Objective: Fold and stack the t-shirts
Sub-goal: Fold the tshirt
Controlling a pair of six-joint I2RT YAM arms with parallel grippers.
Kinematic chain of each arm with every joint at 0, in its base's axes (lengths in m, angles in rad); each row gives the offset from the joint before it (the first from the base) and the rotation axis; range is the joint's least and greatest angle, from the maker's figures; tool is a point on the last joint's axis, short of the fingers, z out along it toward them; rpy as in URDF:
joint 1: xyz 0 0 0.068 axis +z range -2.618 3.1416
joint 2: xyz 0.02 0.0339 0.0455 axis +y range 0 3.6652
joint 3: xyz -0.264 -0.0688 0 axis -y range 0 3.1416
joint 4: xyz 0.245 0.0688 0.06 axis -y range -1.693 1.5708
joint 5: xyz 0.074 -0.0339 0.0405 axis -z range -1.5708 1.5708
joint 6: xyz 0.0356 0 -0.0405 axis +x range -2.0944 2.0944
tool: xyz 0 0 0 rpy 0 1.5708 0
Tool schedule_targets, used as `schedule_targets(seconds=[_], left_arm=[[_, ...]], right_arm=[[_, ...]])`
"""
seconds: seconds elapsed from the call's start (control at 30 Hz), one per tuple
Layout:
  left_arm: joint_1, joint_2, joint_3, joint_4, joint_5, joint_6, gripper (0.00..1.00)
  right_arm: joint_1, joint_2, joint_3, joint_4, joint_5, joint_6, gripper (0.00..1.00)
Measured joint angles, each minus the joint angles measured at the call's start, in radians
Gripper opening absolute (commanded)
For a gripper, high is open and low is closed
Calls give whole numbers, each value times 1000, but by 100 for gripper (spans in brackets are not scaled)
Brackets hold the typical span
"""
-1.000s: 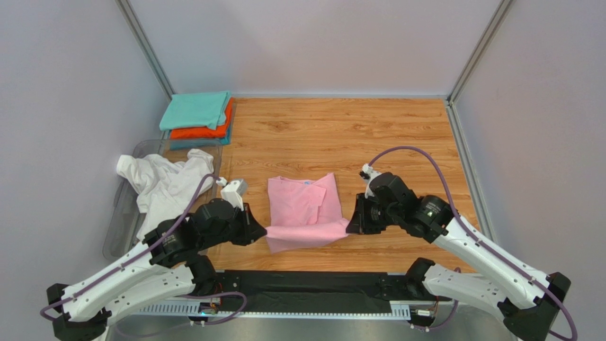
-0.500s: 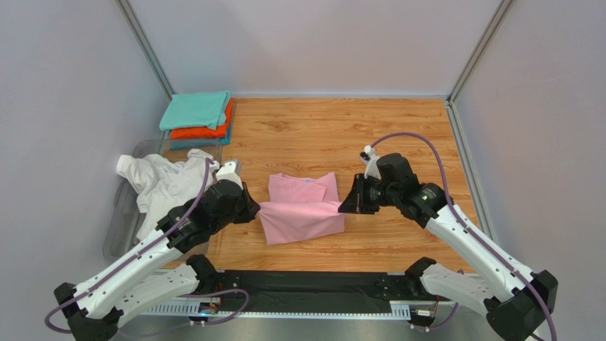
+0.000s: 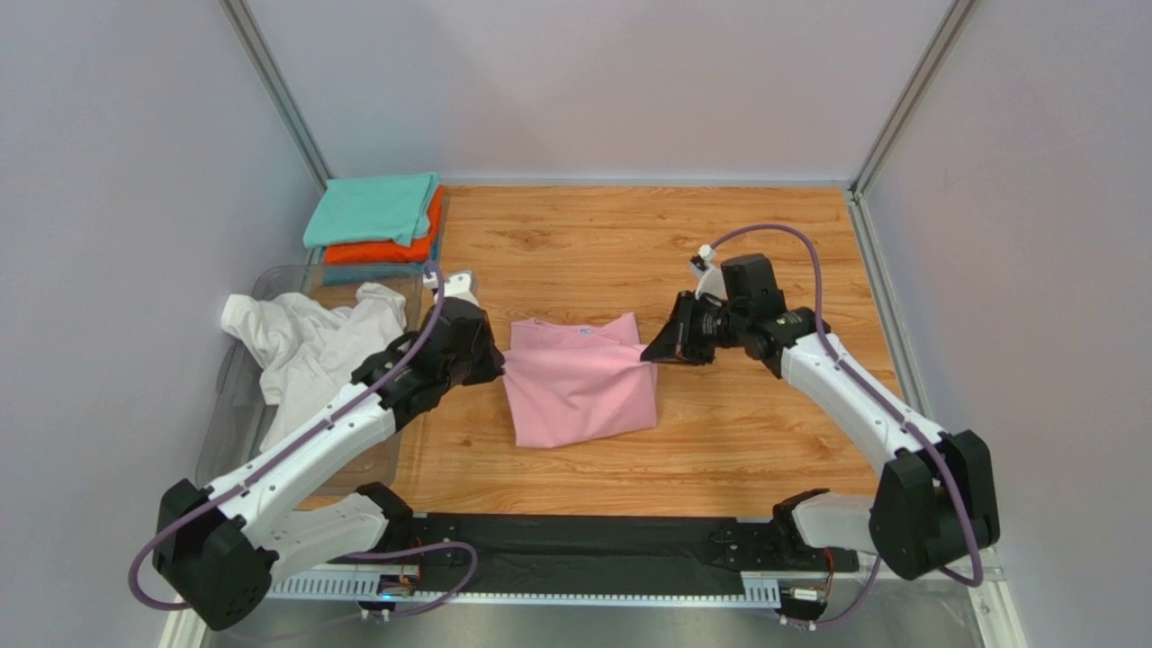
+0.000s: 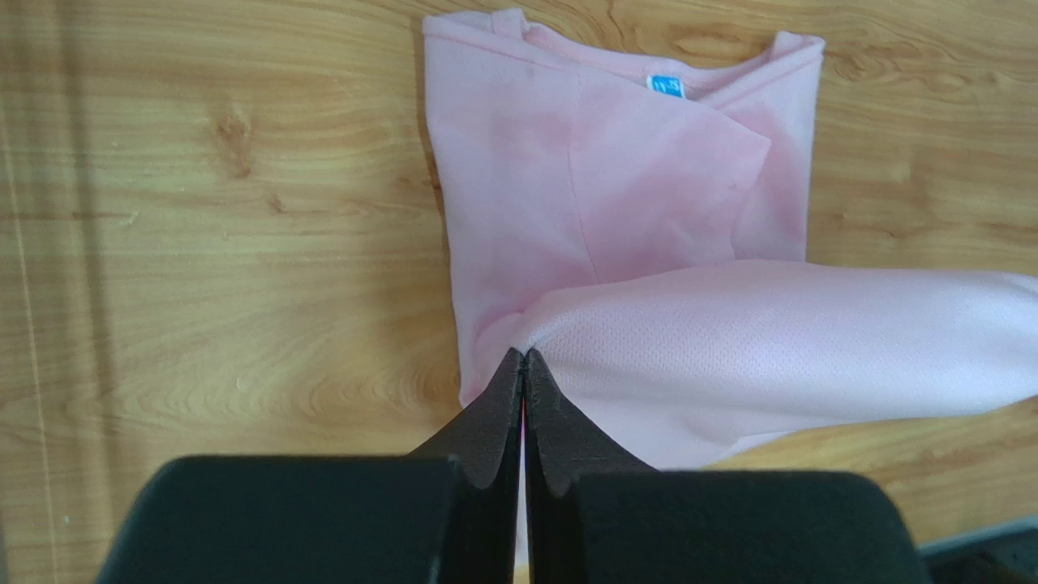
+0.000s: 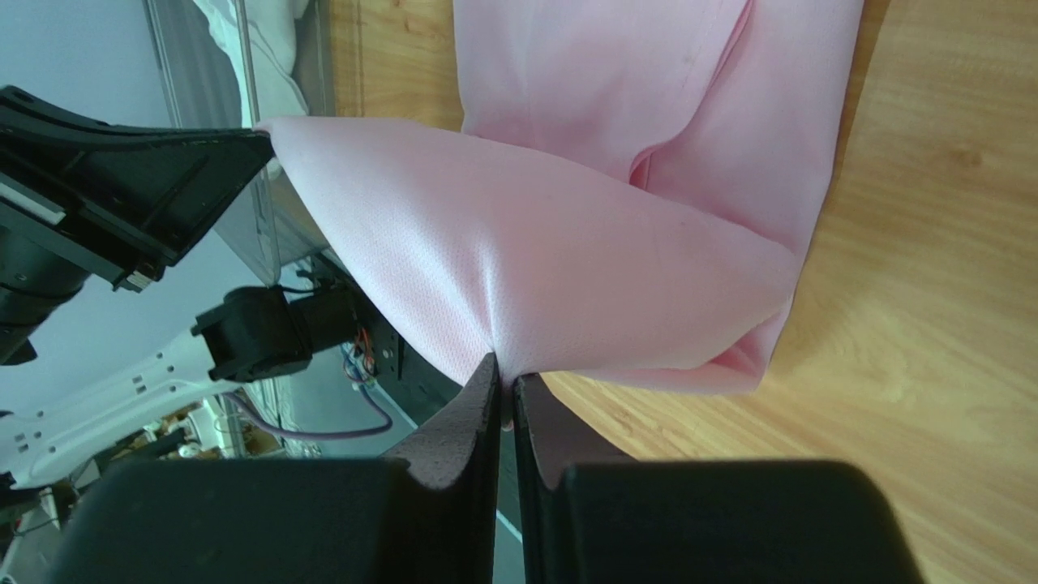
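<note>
We hold the pink t-shirt (image 3: 579, 392) mid-tabletop (image 3: 757, 257), half folded, with the jaws of the left gripper (image 4: 524, 365) and right gripper (image 5: 502, 371) clamped on its hem. Three folded t-shirts (image 3: 376, 223) sit stacked far left; the white t-shirt (image 3: 311, 344) lies crumpled, unfolded.

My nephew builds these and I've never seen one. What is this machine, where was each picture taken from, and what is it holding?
Two robot arms stand at the near edge of a wooden table, each ending in a two-finger gripper. One picture looks down from above; the others come from a camera on each wrist. The left gripper and right gripper each pinch the soft light pink t-shirt, holding one layer up over the rest. A crumpled white t-shirt lies left; folded teal, orange and blue t-shirts are stacked behind it.
</note>
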Motion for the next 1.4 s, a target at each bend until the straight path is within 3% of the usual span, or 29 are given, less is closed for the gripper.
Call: schedule_targets(seconds=[0.57, 0.77, 0.8, 0.83, 0.9, 0.93, 1.0, 1.13, 1.17, 1.2, 1.23, 1.27, 1.4], left_arm=[[169, 422, 83, 293, 116, 119, 0], [206, 581, 134, 382, 155, 153, 0], [208, 597, 135, 387, 161, 155, 5], [211, 610, 137, 390, 167, 158, 11], [214, 644, 149, 398, 176, 167, 33], [214, 656, 151, 404, 183, 174, 36], [215, 664, 151, 410, 189, 173, 43], [215, 658, 158, 406, 190, 184, 60], [215, 649, 160, 399, 188, 185, 64], [215, 633, 162, 388, 185, 187, 73], [215, 615, 163, 377, 183, 190, 75], [215, 587, 164, 361, 179, 192, 92], [215, 467, 165, 313, 170, 195, 100]], right_arm=[[-110, 483, 185, 174, -65, -23, 9], [-123, 620, 248, 204, -55, -34, 17], [-126, 632, 253, 201, -56, -36, 19], [-129, 647, 262, 201, -56, -39, 28], [-132, 680, 286, 206, -56, -41, 39], [-134, 690, 294, 207, -57, -43, 50], [-138, 699, 307, 207, -56, -45, 60], [-146, 696, 333, 199, -57, -53, 70], [-146, 689, 336, 195, -57, -55, 99], [-148, 676, 336, 189, -56, -55, 100], [-148, 661, 336, 181, -56, -60, 100], [-148, 643, 336, 175, -57, -64, 100], [-148, 520, 310, 164, -56, -68, 100]])
